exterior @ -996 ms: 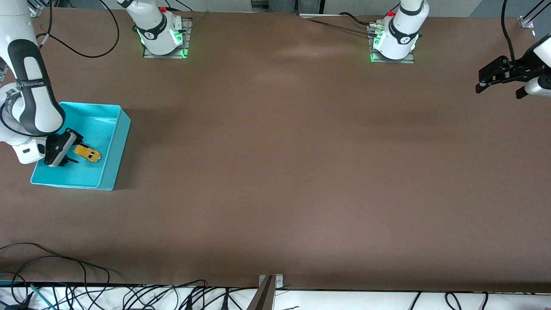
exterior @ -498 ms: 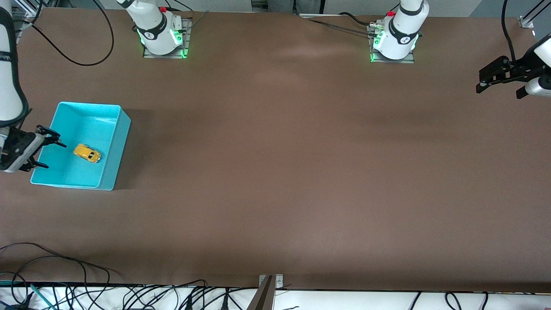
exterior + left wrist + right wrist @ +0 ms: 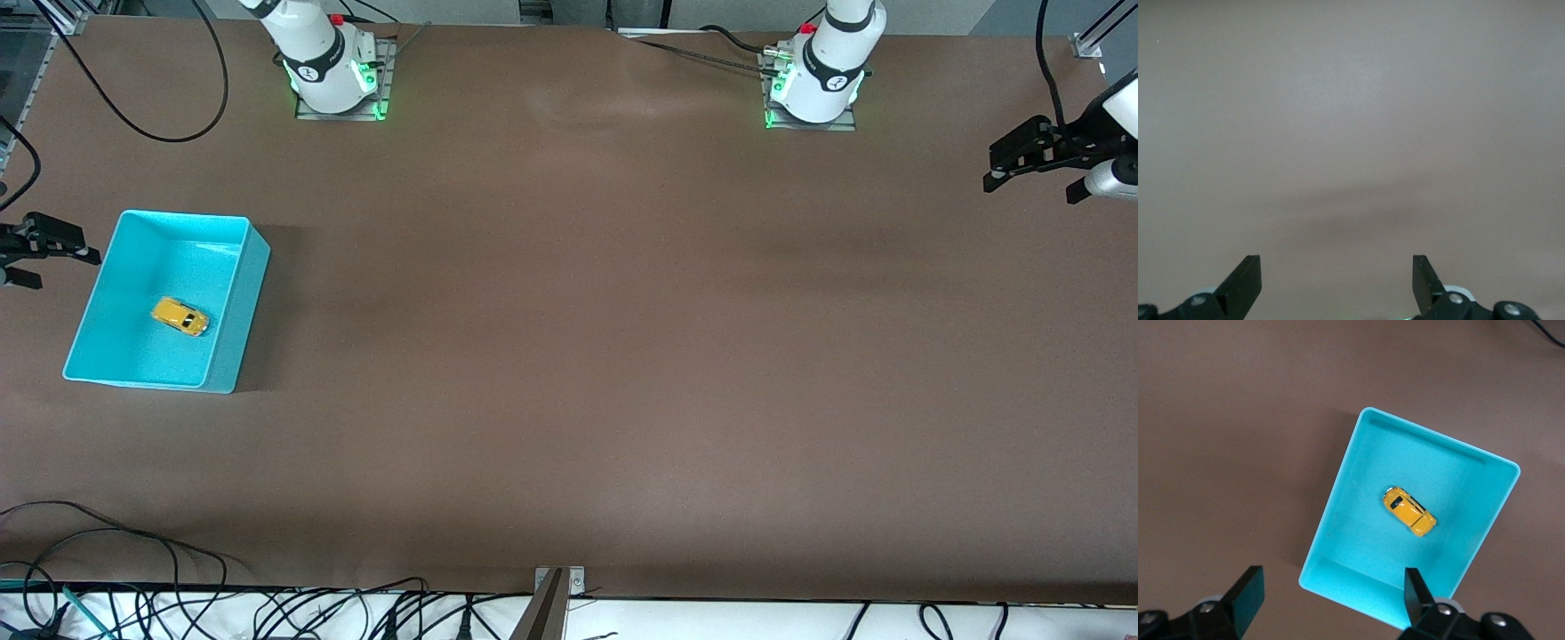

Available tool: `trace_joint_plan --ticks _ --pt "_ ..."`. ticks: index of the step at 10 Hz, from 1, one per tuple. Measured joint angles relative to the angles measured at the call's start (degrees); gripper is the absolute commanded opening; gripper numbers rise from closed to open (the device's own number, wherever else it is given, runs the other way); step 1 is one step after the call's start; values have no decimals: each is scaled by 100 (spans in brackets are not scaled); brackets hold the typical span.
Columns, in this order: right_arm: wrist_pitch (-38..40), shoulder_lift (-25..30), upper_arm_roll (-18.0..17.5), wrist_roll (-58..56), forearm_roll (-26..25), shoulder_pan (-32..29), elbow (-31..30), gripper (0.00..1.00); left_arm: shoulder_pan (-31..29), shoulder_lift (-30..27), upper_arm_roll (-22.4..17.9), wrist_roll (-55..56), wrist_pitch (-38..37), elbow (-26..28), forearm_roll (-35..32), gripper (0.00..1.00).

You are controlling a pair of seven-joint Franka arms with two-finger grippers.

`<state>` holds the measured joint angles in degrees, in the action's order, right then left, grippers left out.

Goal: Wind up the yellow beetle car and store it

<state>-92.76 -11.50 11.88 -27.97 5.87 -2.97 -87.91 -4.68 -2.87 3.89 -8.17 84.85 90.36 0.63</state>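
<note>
**Now the car sits in the bin and both grippers are away from it**

Now the brown table [image 3: 569, 356] holds one turquoise bin [image 3: 233, 342] at the right arm's end. Inside it, on the floor, lies the yellow beetle car [image 3: 180, 316]. Its long side runs slantwise across the bin.

The right gripper [image 3: 36, 258] hangs up in the air just beside the bin's edge, with its fingers spread open and nothing in them. It is the closer one to the car.

The left gripper [image 3: 1036, 164] waits at the other end of the table, open and empty too.

I think the car is stored, so little is left to do.
</note>
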Motion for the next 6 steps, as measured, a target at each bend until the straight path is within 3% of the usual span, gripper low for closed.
trace_joint_plan --ticks 3,6 --pt "110 437 -330 1726 -643 109 62 100 0 0 1 -2 -1 0 0 100" --pt "172 713 -647 2458 -1020 121 17 100 0 0 2 -8 -1 0 0 100"
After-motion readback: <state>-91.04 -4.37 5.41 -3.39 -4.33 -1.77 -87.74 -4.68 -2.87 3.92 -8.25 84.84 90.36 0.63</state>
